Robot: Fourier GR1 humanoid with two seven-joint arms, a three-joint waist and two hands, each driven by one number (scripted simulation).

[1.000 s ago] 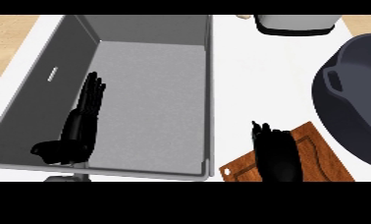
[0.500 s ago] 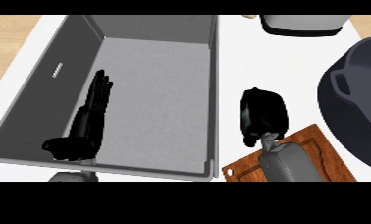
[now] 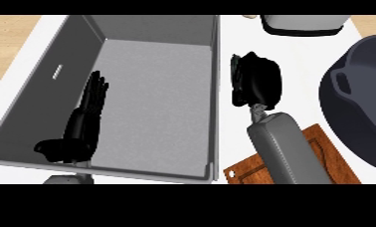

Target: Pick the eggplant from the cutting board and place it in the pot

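A: Head view: no eggplant plainly visible; possibly hidden inside the curled right hand (image 3: 257,83), impossible to tell for sure.
B: And that right hand's position?
A: Raised over the white surface (image 3: 294,66), just right of the sink (image 3: 158,106), fingers curled shut around something dark and indistinct. Grey forearm running down across the cutting board (image 3: 323,159).
B: Cutting board relative to the sink?
A: Right of the sink's near corner, brown wood, partly covered by the forearm.
B: The pot?
A: Dark pot (image 3: 352,106), well right of the sink, cut off by the view's edge, beyond the right hand.
B: Left hand?
A: Left hand (image 3: 82,124) inside the sink, near its left wall, fingers straight, resting open.
B: Anything else?
A: Grey appliance (image 3: 303,24) beyond the sink's far right corner.
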